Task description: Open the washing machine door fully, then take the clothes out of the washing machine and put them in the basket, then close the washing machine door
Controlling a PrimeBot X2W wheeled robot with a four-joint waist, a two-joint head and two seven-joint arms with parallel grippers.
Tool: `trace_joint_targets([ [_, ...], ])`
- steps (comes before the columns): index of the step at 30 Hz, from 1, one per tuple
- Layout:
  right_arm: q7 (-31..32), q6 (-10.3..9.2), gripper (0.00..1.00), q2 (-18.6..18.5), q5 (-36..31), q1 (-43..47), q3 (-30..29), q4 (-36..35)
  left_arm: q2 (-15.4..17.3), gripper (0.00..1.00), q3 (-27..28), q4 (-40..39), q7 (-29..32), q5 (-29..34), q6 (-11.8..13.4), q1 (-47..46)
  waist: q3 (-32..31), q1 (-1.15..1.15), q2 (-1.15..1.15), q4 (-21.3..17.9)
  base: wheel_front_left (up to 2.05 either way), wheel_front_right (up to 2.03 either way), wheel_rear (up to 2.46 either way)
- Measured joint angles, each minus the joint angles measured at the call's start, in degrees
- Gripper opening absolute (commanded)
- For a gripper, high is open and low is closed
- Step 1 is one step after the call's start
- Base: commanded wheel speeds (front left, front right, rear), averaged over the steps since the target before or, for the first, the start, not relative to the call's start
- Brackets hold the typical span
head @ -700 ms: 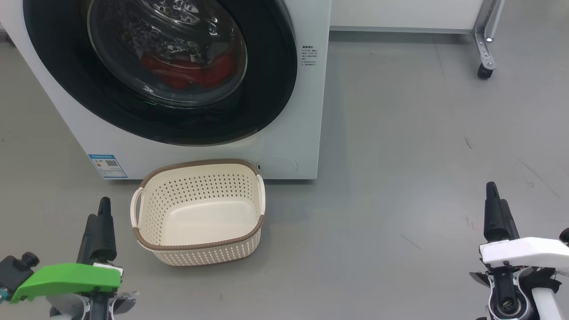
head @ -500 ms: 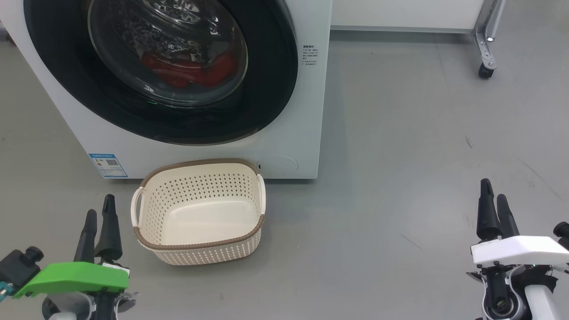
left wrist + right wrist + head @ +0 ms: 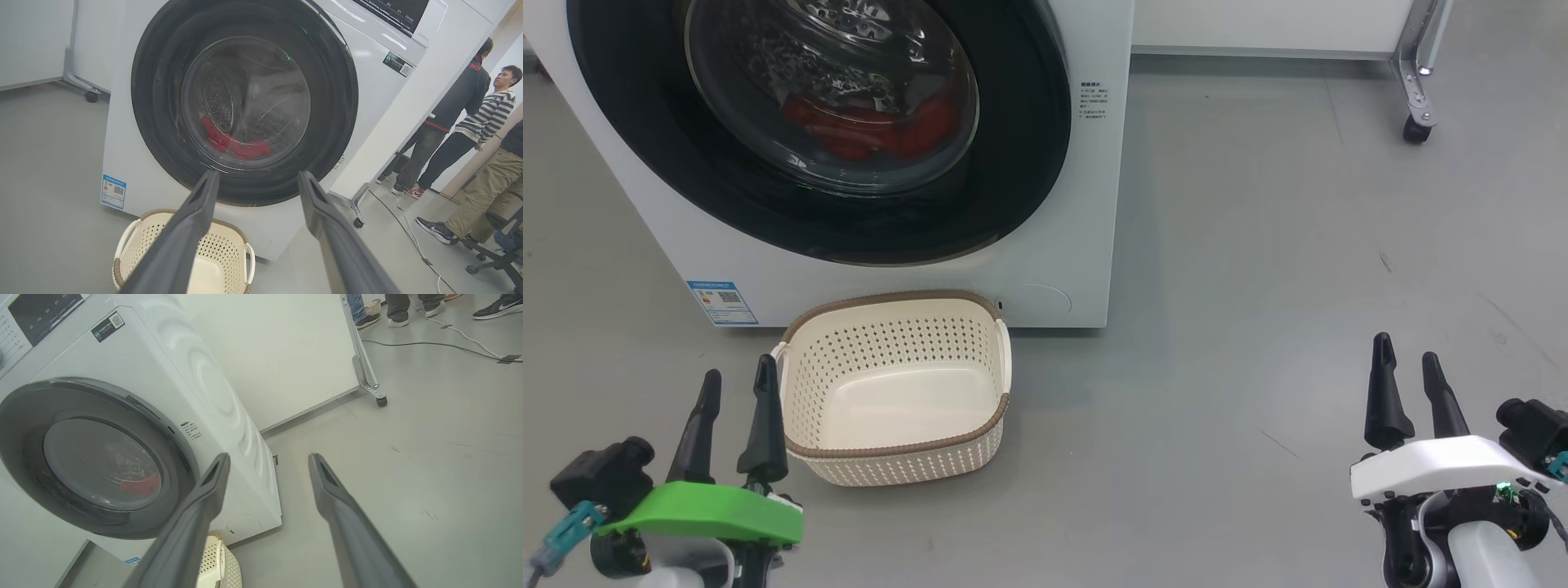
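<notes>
One left pincer and one right pincer, both wide, face one shut door, one basket.

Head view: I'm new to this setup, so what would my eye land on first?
The washing machine door, a big glossy black ring at upper left, is shut, with red clothes showing through its glass. Below it an empty cream basket sits on the grey floor, just in front of the white washing machine. The left gripper and right gripper hang open at the bottom corners.
</notes>
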Motion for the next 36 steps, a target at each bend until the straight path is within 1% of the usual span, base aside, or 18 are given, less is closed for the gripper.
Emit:
trace_joint_targets([
  [3, -0.7, -0.90, 1.00, 0.0, -2.8, 0.0, 0.5, 0.2, 0.0, 1.00, -0.8, 0.1, -0.6, 3.4, 0.0, 0.1, 0.0, 0.00, 0.00, 0.0, 0.00, 0.00, 0.00],
  [5, -1.0, -1.03, 1.00, 0.0, -4.4, 0.0, 0.8, 0.5, 0.0, 1.00, -1.2, 0.2, -1.0, 5.6, 0.0, 0.2, 0.0, 0.00, 0.00, 0.0, 0.00, 0.00, 0.00],
  [8, -1.6, -2.09, 1.00, 0.0, -7.4, 0.0, 1.5, 1.4, -0.1, 1.00, -1.8, 0.6, -1.6, 8.7, 0.1, 0.3, 0.0, 0.00, 0.00, 0.0, 0.00, 0.00, 0.00],
  [13, -2.5, -3.49, 1.00, -0.2, -12.2, 0.0, 2.4, 2.7, -0.4, 1.00, -2.4, 1.8, -2.7, 12.6, 0.6, 0.9, -0.1, 0.00, 0.00, -0.1, 0.00, 0.00, 0.00],
  [15, -2.6, -3.68, 1.00, -0.2, -13.0, 0.0, 2.5, 3.1, -0.5, 1.00, -2.9, 2.9, -3.0, 13.6, 0.6, 1.0, -0.1, 0.00, 0.00, -0.1, 0.00, 0.00, 0.00],
  [17, -3.0, -4.46, 1.00, -0.3, -15.2, 0.0, 3.2, 3.7, -0.6, 1.00, -3.4, 4.3, -3.4, 15.2, 1.2, 1.7, -0.2, 0.00, 0.00, -0.2, 0.00, 0.00, 0.00],
  [19, -3.0, -4.55, 1.00, -0.3, -17.5, 0.0, 3.8, 4.2, -0.6, 1.00, -3.7, 5.4, -3.8, 17.1, 1.4, 2.2, -0.2, 0.00, 0.00, -0.3, 0.00, 0.00, 0.00],
  [21, -3.5, -5.41, 1.00, -0.3, -19.2, 0.0, 4.2, 4.6, -0.6, 1.00, -3.9, 5.8, -4.1, 18.8, 1.8, 2.3, -0.2, 0.00, 0.00, -0.3, 0.00, 0.00, 0.00],
  [24, -3.5, -5.99, 1.00, -0.4, -21.7, 0.0, 4.6, 5.4, -0.6, 1.00, -4.3, 6.4, -4.7, 21.2, 2.0, 2.3, -0.3, 0.00, 0.00, -0.4, 0.00, 0.00, 0.00],
  [26, -3.6, -6.04, 1.00, -0.4, -23.4, 0.0, 5.1, 6.0, -0.7, 1.00, -4.6, 7.1, -5.3, 22.7, 2.1, 2.3, -0.3, 0.00, 0.00, -0.5, 0.00, 0.00, 0.00],
  [28, -3.7, -6.08, 1.00, -0.4, -24.8, 0.0, 5.6, 6.5, -0.8, 1.00, -4.8, 7.8, -5.7, 23.8, 2.4, 2.3, -0.3, 0.00, 0.00, -0.5, 0.00, 0.00, 0.00],
  [29, -3.7, -6.41, 1.00, -0.4, -25.1, 0.0, 5.8, 6.7, -0.9, 1.00, -4.8, 8.0, -5.7, 24.1, 2.5, 2.3, -0.3, 0.00, 0.00, -0.5, 0.00, 0.00, 0.00],
  [36, -3.6, -6.43, 1.00, -0.4, -25.2, 0.0, 6.2, 7.9, -1.5, 1.00, -4.8, 11.7, -5.8, 23.9, 3.1, 2.3, -0.3, 0.00, 0.00, -0.6, 0.00, 0.00, 0.00],
])
